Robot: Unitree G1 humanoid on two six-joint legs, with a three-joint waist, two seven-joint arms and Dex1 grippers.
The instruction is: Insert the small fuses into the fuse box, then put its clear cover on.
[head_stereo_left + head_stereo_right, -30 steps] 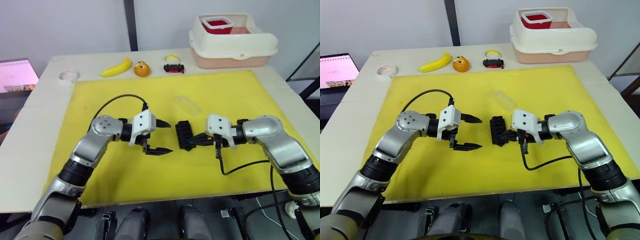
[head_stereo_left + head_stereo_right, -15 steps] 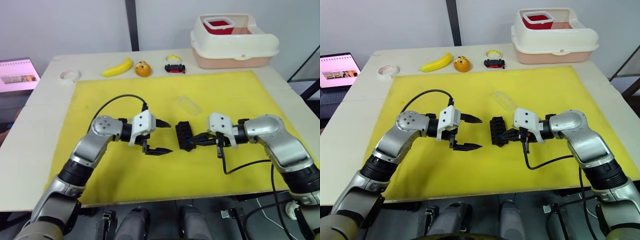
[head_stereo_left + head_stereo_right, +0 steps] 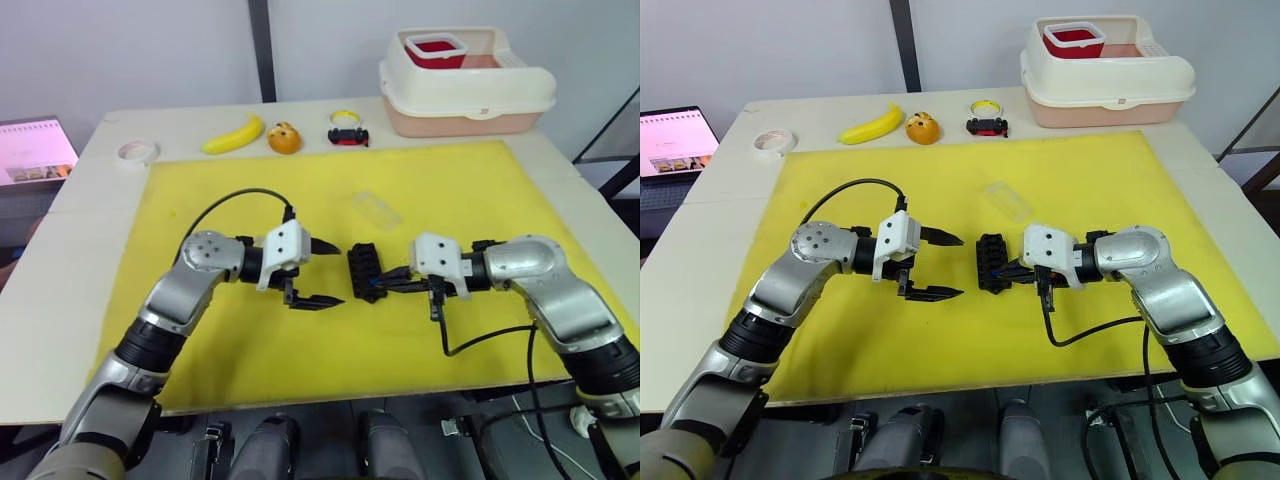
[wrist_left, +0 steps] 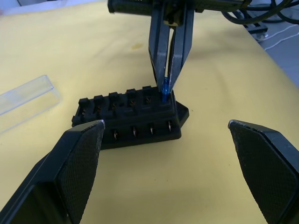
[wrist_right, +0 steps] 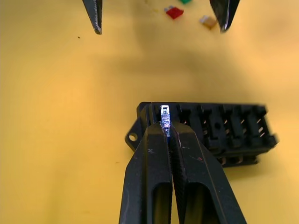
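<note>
The fuse box (image 3: pixel 365 271) sits near the middle of the yellow mat (image 3: pixel 220 350), and the right gripper (image 5: pixel 169 126) has its fingers pinched together on a blue fuse (image 4: pixel 164 88), holding it at the end slot of the block. From the box, that gripper comes in from about three o'clock; the left gripper (image 3: pixel 322 272) hangs at nine o'clock, fingers spread wide and holding nothing, just beside the box but not touching it.

The risk I see is the box itself — nothing pins it down, so a push on the fuse could slide or tip it toward the idle left gripper. If the fuse is tilted in the pinch, its blades could miss the slot and it could pop loose.

The clear cover (image 3: pixel 376 210) lies at roughly one o'clock from the box, near but apart. Loose fuses — a red fuse (image 5: pixel 174 12) and a tan fuse (image 5: pixel 208 21) — lie past the open fingers. Banana (image 3: pixel 233 135), tape roll (image 3: pixel 137 151) and cream bin (image 3: pixel 466 85) stand far back, out of the way.
</note>
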